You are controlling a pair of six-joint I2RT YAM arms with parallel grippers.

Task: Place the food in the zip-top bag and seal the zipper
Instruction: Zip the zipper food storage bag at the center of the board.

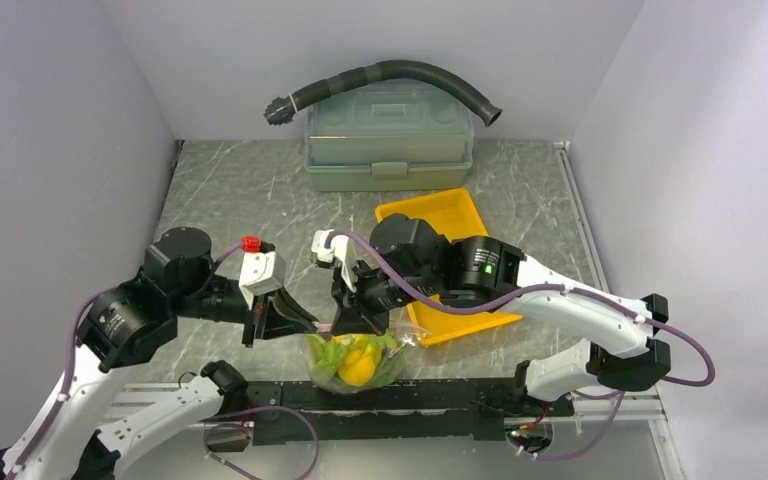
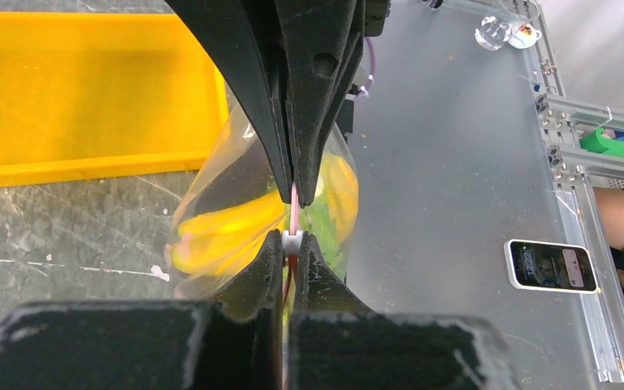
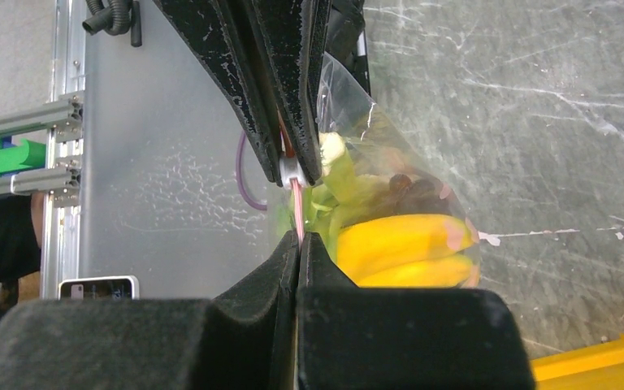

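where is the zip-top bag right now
In the top view the zip-top bag is at the table's near edge, just left of the yellow tray, its zipper pinched by the left gripper and right gripper.

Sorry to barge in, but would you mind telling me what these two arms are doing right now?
Both arms hold the clear zip-top bag between them. The left tool and the right tool face each other, each shut on the pink zipper along the bag's mouth. Food is inside: yellow bananas and green pieces show through the plastic. The yellow tray lies behind the right arm. Whether the zipper is sealed all along cannot be seen.
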